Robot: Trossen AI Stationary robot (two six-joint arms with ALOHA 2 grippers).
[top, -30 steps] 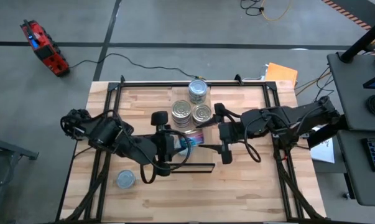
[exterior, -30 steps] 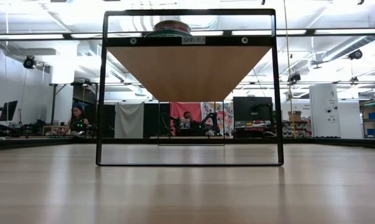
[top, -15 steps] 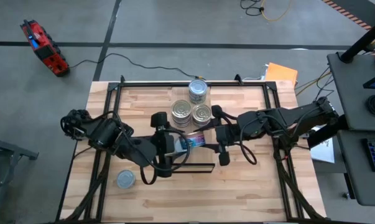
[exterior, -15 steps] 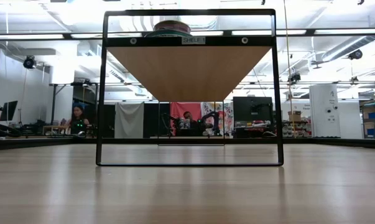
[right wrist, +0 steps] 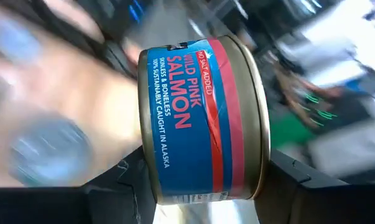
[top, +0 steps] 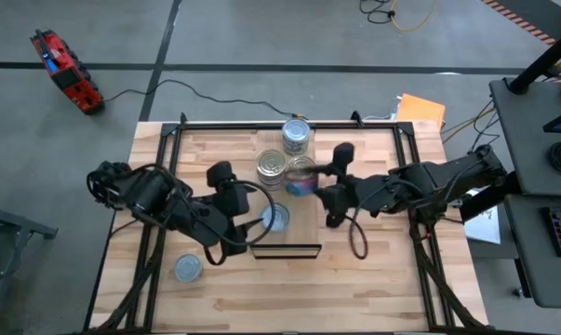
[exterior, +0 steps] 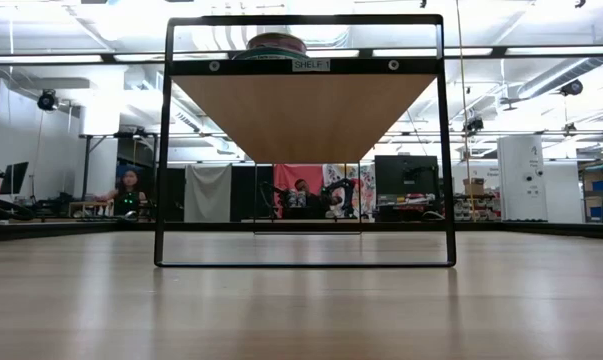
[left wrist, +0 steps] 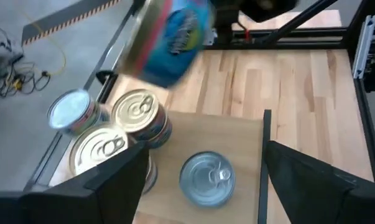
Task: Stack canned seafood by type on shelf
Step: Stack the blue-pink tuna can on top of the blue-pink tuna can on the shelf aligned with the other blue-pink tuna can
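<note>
On the light-wood shelf (top: pixel 303 228) three tins stand near its far end: one pale-topped (top: pixel 297 137) and two gold-topped (top: pixel 273 166) (top: pixel 303 167). A silver-topped tin (top: pixel 275 217) stands alone nearer the front. My right gripper (top: pixel 310 186) is shut on a blue salmon tin (right wrist: pixel 199 118) above the shelf. My left gripper (left wrist: pixel 204 152) hovers open to the left of the silver-topped tin (left wrist: pixel 206 177), touching nothing. Another pale-topped tin (top: pixel 188 268) stands on the table at the near left. My right gripper pinches the salmon tin by its two flat ends (right wrist: pixel 262 149), one finger (right wrist: pixel 296 180) on each end. The fingers come about level from the table's right. The tin lies on its side, lifted clear of the shelf, its label facing the wrist camera.
The shelf rests on a black metal frame (exterior: pixel 163 150) that stands on the wooden table (top: pixel 373 270). Black rails (top: pixel 420 251) run along the table's left and right sides. In the low view one tin's top (exterior: pixel 276 42) shows above the shelf board.
The blue salmon tin has passed from my left gripper to my right. My left gripper has let go, opened and drawn back toward the table's left. My right gripper has rolled and carried the tin toward the far end of the shelf, uncovering the silver-topped tin.
</note>
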